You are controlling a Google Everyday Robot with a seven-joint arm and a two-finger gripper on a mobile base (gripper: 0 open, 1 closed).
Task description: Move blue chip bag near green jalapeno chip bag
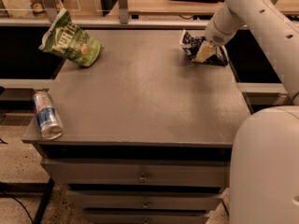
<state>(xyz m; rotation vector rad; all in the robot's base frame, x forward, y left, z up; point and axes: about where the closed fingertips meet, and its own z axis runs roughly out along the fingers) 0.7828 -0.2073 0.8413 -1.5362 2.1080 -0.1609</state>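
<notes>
The rounded white robot body point(264, 167) is seen nearest, at the near right, just beside the table's near right corner. Below the near edge of the table point(149, 97), a stack of drawers point(140, 176) is faced toward the camera. A blue-and-silver drink can point(46, 116) is laid on its side close along the left edge, near the near left corner.

Past the can, the grey top is left bare across its whole middle, from the near edge up to the bags, so a broad open lane is offered between the far right and far left corners.

The green jalapeno chip bag point(71, 42) is propped tilted at the far left corner (its white crimped top is pointed to the far left). The blue chip bag point(190, 44) is found crumpled at the far right, close to the right edge and well apart from the green one.

The white arm point(261, 17) is brought in from the upper right and bent down leftward, and the gripper point(204, 54) is set low against the blue chip bag, touching it. Whether the bag is actually grasped cannot be told.
</notes>
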